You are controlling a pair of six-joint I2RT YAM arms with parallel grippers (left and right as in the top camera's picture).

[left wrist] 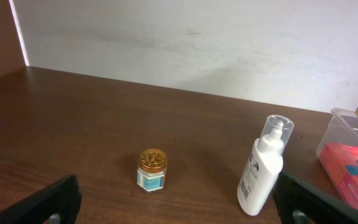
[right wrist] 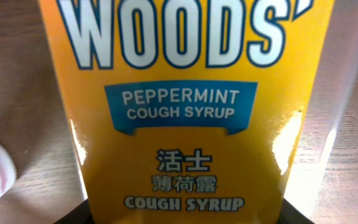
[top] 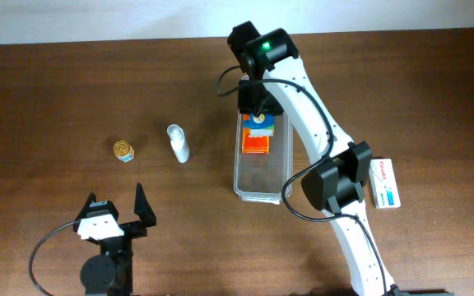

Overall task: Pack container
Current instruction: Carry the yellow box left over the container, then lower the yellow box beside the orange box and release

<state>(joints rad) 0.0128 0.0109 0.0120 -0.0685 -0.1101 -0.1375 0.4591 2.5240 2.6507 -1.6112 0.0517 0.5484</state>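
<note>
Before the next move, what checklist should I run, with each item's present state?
1. Right gripper on the syrup box: ok, fingers flank both edges.
2. Syrup box over the container: ok, at its far end.
3. Syrup box resting on the container floor: cannot tell.
4. Room left in the container: ok, the near part is bare beyond the orange box.
5. Left gripper out of the way: ok, open, well apart from the container.
6. Bottle and jar packed: not ok, both on the table.
</note>
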